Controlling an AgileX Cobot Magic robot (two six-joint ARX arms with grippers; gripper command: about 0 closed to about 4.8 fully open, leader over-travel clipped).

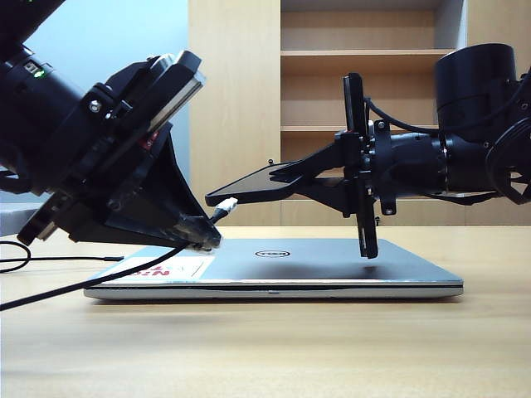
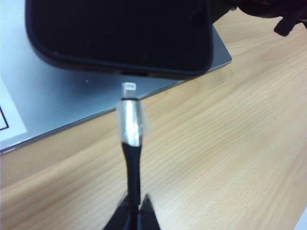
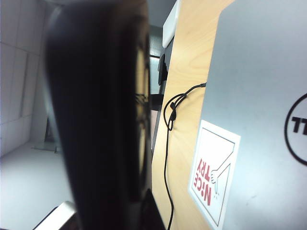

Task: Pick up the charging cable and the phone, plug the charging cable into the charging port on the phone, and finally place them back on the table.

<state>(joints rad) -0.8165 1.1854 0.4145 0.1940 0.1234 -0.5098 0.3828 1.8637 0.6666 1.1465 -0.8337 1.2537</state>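
The charging cable [image 1: 91, 282] runs across the table [image 1: 265, 348] in the exterior view and rises to the left gripper [image 1: 199, 236], which is clenched on the cord just behind its silver plug [image 1: 226, 207]. The plug tip sits just beside the near end of the phone [image 1: 249, 186], which is held almost level above the closed silver laptop [image 1: 332, 265] by the right gripper [image 1: 286, 176], clamped on the phone's far half. A wooden shelf cabinet [image 1: 365, 83] stands behind.

From the left wrist view, the left gripper [image 2: 134, 211] pinches the black cord [image 2: 132, 167], and the plug [image 2: 129, 112] points at the charging port [image 2: 134, 73] in the phone's [image 2: 120, 33] short edge, close to it but not inserted. The laptop [image 2: 62, 100] and table [image 2: 230, 158] lie underneath.

From the right wrist view, the phone [image 3: 96, 110] fills the left-centre of the frame as a dark blurred slab; the right gripper's fingers are not clearly visible here. Beyond it lie the laptop [image 3: 268, 72] with its red-lettered sticker [image 3: 213, 175] and the cable [image 3: 168, 143] trailing over the table [image 3: 192, 48].
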